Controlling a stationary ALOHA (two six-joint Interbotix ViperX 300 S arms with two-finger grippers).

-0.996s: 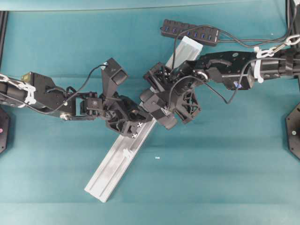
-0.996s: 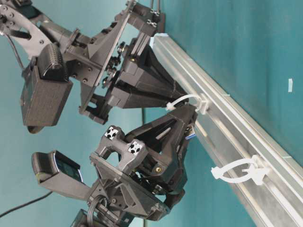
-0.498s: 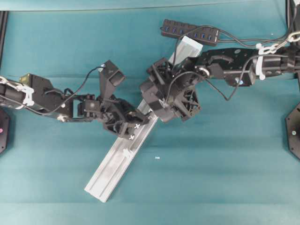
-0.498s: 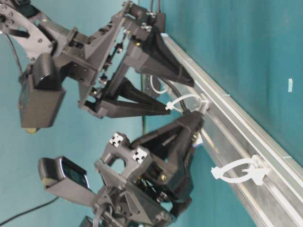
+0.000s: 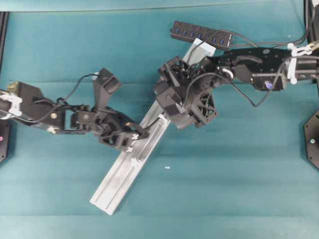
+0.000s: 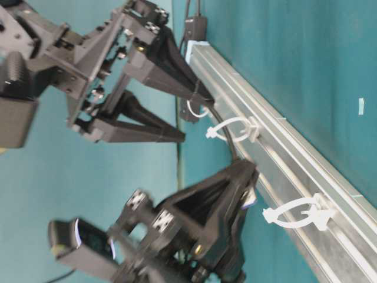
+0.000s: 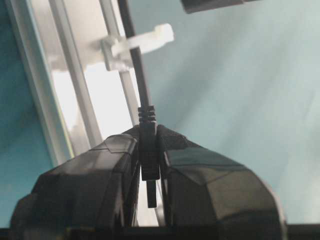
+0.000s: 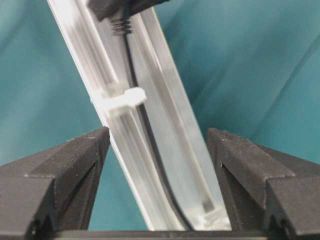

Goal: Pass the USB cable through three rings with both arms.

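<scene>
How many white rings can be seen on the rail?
3, in the table-level view, along the rail: one ring nearest the lower end, one midway with the cable through it, and one partly hidden farther up. In the overhead view the arms may cover some.

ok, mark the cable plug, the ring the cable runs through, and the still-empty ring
USB cable plug [image 7: 148,155], left wrist view: ribbed body between the jaws.
threaded ring [image 6: 231,130], table-level view: white loop.
empty ring [image 6: 294,213], table-level view: white loop.
</scene>
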